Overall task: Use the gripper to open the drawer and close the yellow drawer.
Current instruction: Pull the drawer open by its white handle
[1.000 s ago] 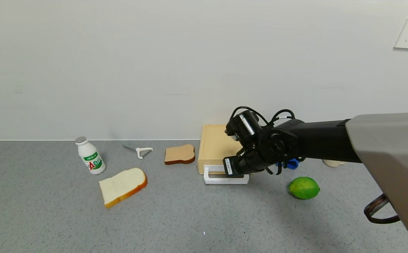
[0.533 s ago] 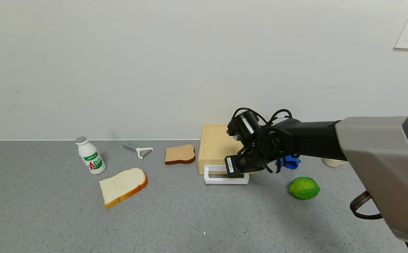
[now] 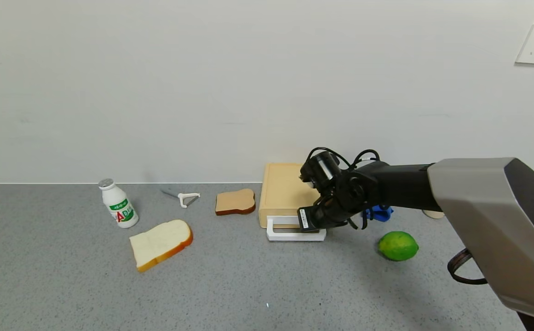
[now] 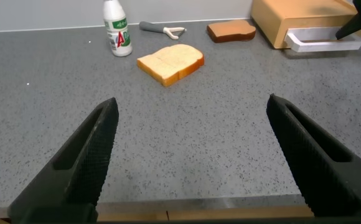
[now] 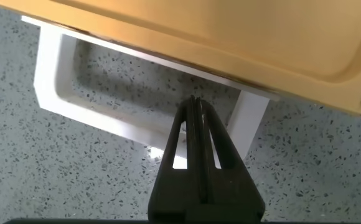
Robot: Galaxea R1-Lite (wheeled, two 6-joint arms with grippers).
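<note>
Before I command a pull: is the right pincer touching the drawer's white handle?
Cannot tell. In the right wrist view the shut right pincer overlaps the handle, with neither contact nor gap plain.

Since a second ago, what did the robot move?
The right hand slid a little toward the wall, fingers shut together inside the white loop handle of the flat pale-yellow plastic drawer. The handle has not visibly moved. The left hand is parked open. Bread, bottle and lime stayed put.
</note>
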